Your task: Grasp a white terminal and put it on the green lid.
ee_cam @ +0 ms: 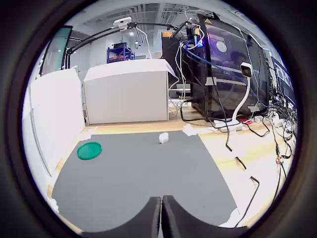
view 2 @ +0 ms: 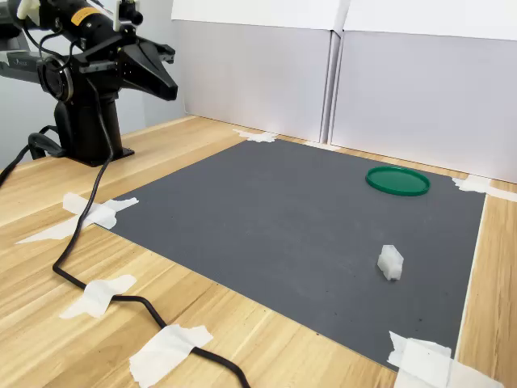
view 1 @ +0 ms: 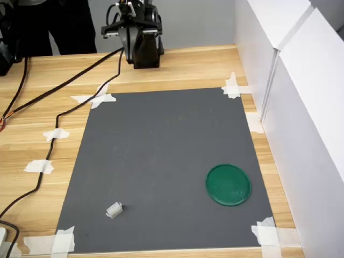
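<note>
The white terminal (view 1: 114, 209) (ee_cam: 163, 137) (view 2: 390, 262) lies alone on the grey mat (view 1: 161, 145), near the mat's front left corner in the first exterior view. The green lid (view 1: 228, 185) (ee_cam: 89, 150) (view 2: 397, 180) rests flat on the same mat, well apart from the terminal. My gripper (view 1: 129, 49) (ee_cam: 161, 220) (view 2: 166, 81) hangs above the wooden table by the arm's base, beyond the mat's far edge and far from both objects. Its fingers are pressed together with nothing between them.
White panels (view 1: 301, 107) wall off the first exterior view's right. Black cables (view 1: 54, 115) trail over the wooden table (view 1: 204, 64) beside the mat, held by tape strips (view 1: 38, 166). A person in dark clothes (view 1: 64, 24) stands behind the table. A computer tower (ee_cam: 223, 69) stands past it.
</note>
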Robot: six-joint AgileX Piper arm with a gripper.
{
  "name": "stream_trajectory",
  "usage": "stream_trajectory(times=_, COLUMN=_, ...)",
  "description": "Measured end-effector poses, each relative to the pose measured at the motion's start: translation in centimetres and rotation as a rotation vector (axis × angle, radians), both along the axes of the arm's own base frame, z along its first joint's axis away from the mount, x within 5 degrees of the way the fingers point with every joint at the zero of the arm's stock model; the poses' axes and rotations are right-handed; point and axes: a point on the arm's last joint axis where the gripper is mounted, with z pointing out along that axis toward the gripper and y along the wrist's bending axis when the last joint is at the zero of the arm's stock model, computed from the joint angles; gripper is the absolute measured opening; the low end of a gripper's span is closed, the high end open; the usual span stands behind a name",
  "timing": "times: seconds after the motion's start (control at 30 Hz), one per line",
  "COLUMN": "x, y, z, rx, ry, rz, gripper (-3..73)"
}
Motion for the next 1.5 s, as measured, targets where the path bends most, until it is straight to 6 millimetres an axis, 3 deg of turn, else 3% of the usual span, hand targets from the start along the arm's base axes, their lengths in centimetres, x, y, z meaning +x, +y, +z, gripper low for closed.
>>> stream_trajectory(times=1.5, x=0.11, y=-0.21, z=-0.3, rx=-0.068, ry=-0.009, rz=-0.009, gripper=-1.6)
